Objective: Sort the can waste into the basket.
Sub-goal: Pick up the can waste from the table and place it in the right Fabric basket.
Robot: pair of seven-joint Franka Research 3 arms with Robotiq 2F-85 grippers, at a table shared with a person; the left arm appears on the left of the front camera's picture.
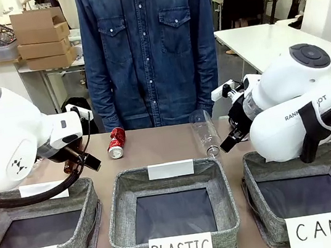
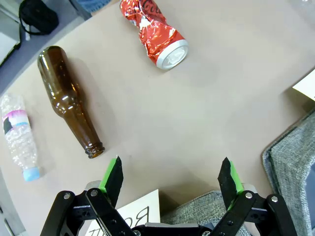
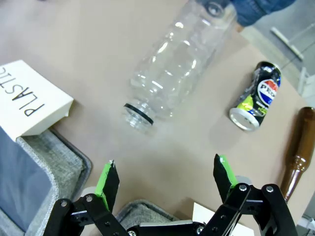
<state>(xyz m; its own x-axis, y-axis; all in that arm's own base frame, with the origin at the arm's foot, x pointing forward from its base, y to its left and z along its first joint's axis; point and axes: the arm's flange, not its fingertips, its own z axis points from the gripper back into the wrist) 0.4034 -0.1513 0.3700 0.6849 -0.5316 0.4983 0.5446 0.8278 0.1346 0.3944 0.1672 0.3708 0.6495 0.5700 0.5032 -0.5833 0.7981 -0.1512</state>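
Tabletop (image 1: 157, 153) bears red can (image 1: 116, 142), lengthwise toward robot; left hand (image 2: 171, 167), right hand (image 3: 166, 164) open, empty.

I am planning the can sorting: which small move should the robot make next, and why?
Probably move the right end effector, which is open and empty, toward the dark blue can. That can lies on the table beside the clear bottle, and the CAN basket is on this arm's side.

Bare desk (image 2: 197, 128) lies open on the robot's side of the red can (image 2: 155, 32). A brown bottle (image 2: 69, 98) lies to its left, a clear bottle (image 1: 205, 132) well to its right.
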